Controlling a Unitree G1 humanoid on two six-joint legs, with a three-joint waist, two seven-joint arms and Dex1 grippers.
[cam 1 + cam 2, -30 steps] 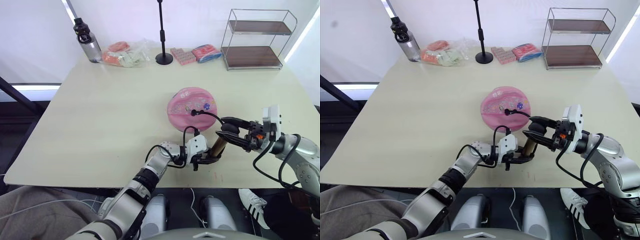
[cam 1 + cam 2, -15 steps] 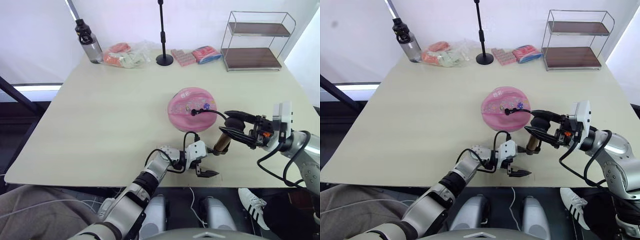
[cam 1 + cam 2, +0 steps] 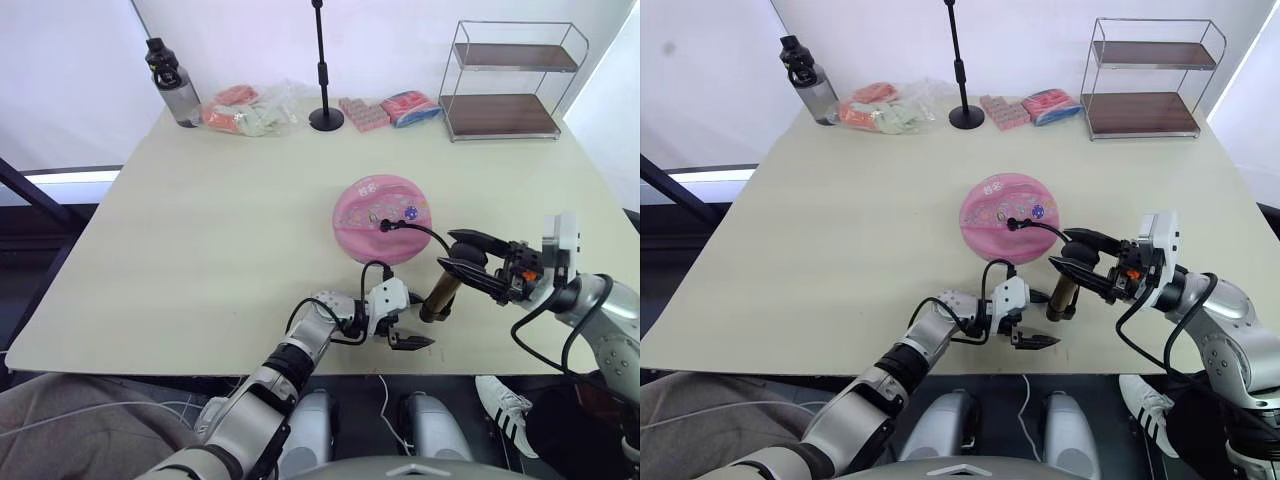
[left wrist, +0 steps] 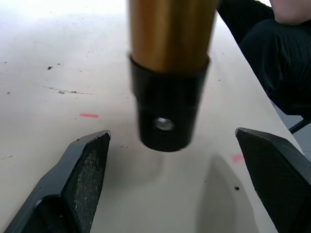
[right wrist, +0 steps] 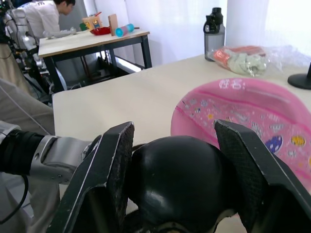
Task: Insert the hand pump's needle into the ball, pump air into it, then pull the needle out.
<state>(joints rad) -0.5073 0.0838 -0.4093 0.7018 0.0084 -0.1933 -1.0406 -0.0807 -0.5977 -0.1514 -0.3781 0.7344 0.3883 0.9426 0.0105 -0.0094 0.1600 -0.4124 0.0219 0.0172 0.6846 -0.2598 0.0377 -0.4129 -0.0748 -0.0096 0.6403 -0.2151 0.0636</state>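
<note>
Fingers of the right gripper [image 3: 468, 262] are squeezing the round black handle of the shiny gold metal hand pump [image 3: 437, 298], lower right. Left gripper [image 4: 170, 194] is sitting wide open beside its base. Soft pink rubber ball [image 3: 383, 217] is lying mid-frame on the smooth cream table [image 3: 200, 220].

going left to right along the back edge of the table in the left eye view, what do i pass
water bottle → clear bag of orange and pale items → black stand base → pink patterned packet → red and blue packet → two-tier wire shelf

Glossy bronze metal hand pump [image 4: 171, 29], matt pink rubber ball [image 3: 385, 215]
</note>
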